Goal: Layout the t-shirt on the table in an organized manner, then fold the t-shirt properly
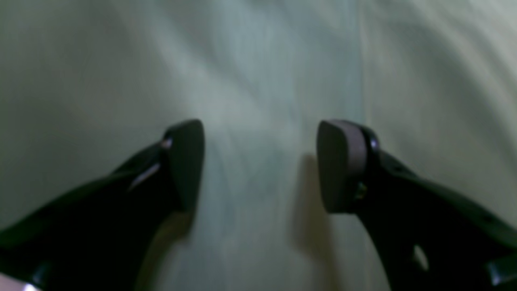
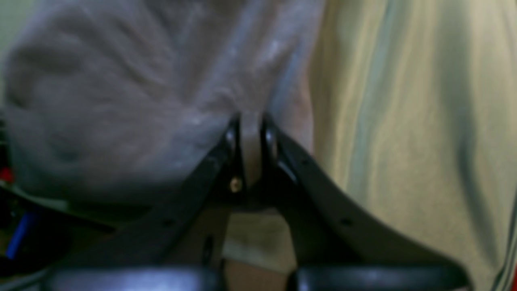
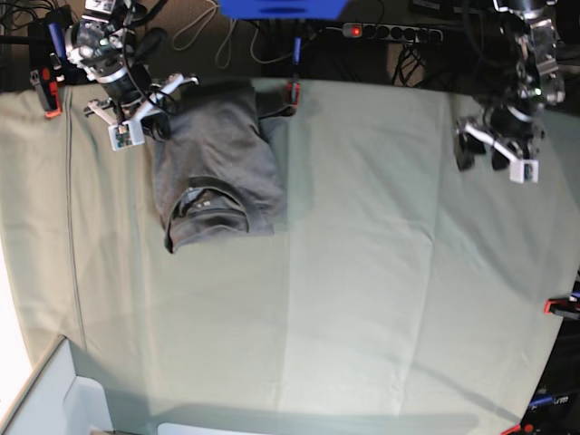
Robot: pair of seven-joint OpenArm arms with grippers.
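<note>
The grey t-shirt (image 3: pixel 217 163) lies crumpled at the table's (image 3: pixel 362 272) far left, its collar end rolled toward the near side. My right gripper (image 3: pixel 161 118) sits at the shirt's far left edge. In the right wrist view that gripper (image 2: pixel 250 121) is shut on a pinch of the grey t-shirt (image 2: pixel 121 101), with the pale green table (image 2: pixel 404 121) beside it. My left gripper (image 3: pixel 480 152) hovers over the far right of the table, well away from the shirt. In the left wrist view it (image 1: pixel 260 137) stands open with only bare table (image 1: pixel 80 81) between its fingers.
Red-orange clamps grip the table edges at the far left (image 3: pixel 52 100), the far middle (image 3: pixel 292 91) and the right (image 3: pixel 560 308). Cables and a power strip (image 3: pixel 390 32) lie behind the table. A white box (image 3: pixel 54 399) stands at the near left corner.
</note>
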